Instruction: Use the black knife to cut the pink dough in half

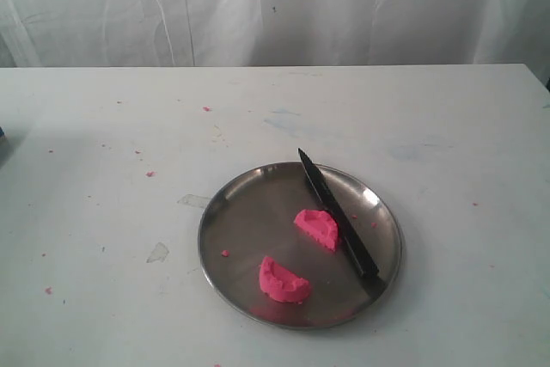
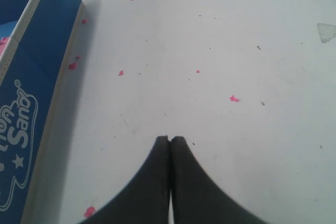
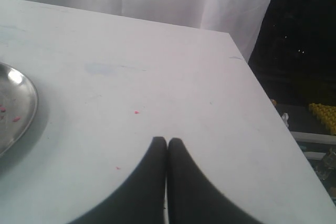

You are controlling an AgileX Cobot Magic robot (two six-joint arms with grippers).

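Note:
The pink dough lies in two half-round pieces on the steel plate: one piece near the middle, the other toward the front. The black knife rests on the plate's right side, tip pointing away, right beside the middle piece. Neither arm shows in the exterior view. My left gripper is shut and empty over bare white table. My right gripper is also shut and empty over the table, with the plate's rim off to one side.
A blue cardboard box stands beside the left gripper. Tiny pink crumbs dot the white table. The table's edge runs near the right gripper, with a dark gap beyond. A white curtain hangs behind.

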